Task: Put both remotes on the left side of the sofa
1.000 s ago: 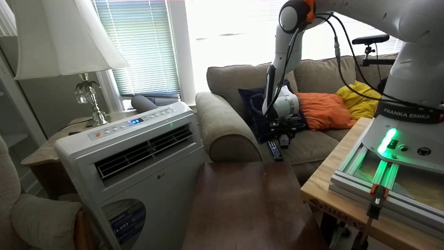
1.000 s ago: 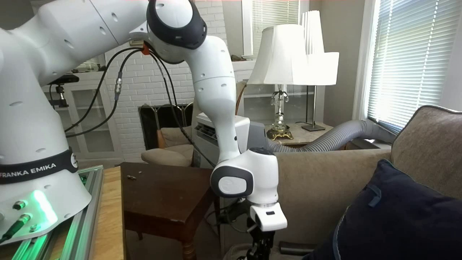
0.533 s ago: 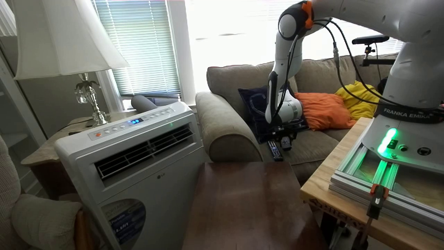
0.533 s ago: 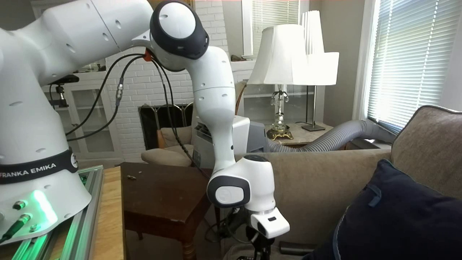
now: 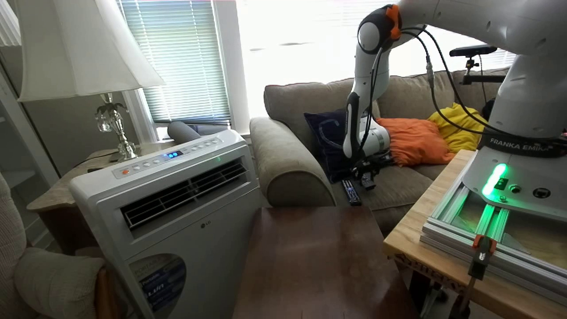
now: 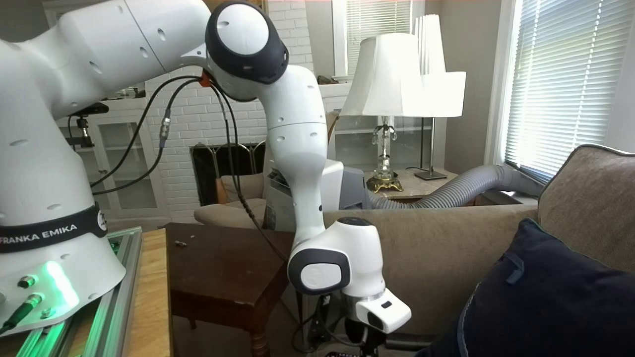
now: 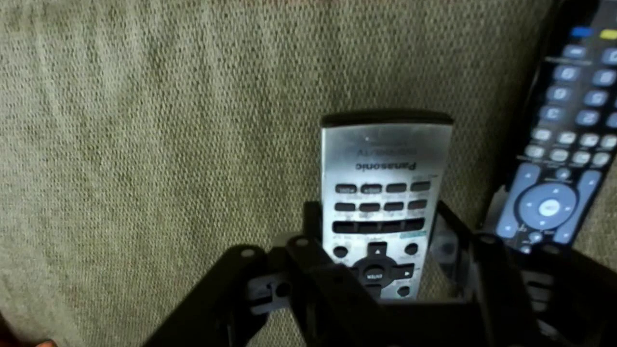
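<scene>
The sofa is olive-grey with a rounded arm; its fabric fills the wrist view. My gripper is shut on a silver-faced Panasonic remote, with a finger against each long side. In an exterior view the gripper is low over the seat, with the silver remote tilted below it. I cannot tell whether it touches the seat. The black remote with blue-grey buttons lies flat on the seat beside it, and shows in both exterior views. The fingertips are hidden in an exterior view.
A navy cushion, an orange cushion and a yellow one lie against the sofa back. A brown wooden table and a white air conditioner stand in front of and beside the sofa arm.
The gripper has lowered a little and turned, moving slightly away from the sofa arm. The silver remote moved and turned with it. The black remote has not moved.
</scene>
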`<act>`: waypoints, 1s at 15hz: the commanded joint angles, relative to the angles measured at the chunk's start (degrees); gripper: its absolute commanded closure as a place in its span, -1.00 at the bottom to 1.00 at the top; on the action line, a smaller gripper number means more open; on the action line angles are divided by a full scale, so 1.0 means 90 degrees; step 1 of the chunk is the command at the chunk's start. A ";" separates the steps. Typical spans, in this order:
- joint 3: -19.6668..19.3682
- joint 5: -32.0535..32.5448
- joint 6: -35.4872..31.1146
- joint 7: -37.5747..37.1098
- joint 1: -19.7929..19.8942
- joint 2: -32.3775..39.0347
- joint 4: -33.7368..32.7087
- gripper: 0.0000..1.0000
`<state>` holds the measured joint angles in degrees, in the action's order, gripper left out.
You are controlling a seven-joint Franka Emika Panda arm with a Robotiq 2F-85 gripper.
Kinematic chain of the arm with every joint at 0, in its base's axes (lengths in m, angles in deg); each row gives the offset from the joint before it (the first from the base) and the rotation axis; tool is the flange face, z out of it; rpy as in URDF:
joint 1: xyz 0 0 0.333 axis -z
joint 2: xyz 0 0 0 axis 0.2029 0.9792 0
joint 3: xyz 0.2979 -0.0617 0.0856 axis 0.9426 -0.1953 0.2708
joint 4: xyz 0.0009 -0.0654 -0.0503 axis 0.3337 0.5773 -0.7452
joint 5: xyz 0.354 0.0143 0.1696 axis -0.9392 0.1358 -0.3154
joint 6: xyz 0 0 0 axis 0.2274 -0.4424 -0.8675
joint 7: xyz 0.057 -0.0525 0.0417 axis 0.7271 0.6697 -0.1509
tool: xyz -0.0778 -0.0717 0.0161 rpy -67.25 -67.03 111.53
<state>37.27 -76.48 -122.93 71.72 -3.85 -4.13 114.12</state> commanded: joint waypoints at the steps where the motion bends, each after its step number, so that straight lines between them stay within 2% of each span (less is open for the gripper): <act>1: 0.0013 0.0258 -0.0013 0.0243 0.0308 0.0194 -0.0388 0.37; 2: 0.0002 0.0270 -0.0001 0.0280 0.0331 0.0197 -0.0419 0.37; 3: -0.0022 0.0265 0.0029 0.0284 0.0348 0.0191 -0.0424 0.07; 4: -0.0023 0.0262 0.0058 0.0277 0.0350 0.0218 -0.0442 -0.63; 6: -0.0001 0.0241 0.0062 0.0255 0.0362 0.0225 -0.0426 -0.73; 7: 0.0002 0.0232 0.0069 0.0245 0.0361 0.0219 -0.0422 -0.90; 8: 0.0004 0.0229 0.0101 0.0238 0.0337 0.0213 -0.0416 -0.98; 10: 0.0054 0.0230 0.0234 0.0259 0.0361 0.0055 -0.0264 -1.00; 12: 0.0017 0.0306 0.0799 0.0352 0.0254 -0.0404 0.0152 -1.00; 15: -0.0339 0.0340 0.1406 0.0185 -0.0293 -0.0974 0.0708 -1.00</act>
<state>36.47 -75.55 -115.42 74.04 -2.93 -5.65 113.53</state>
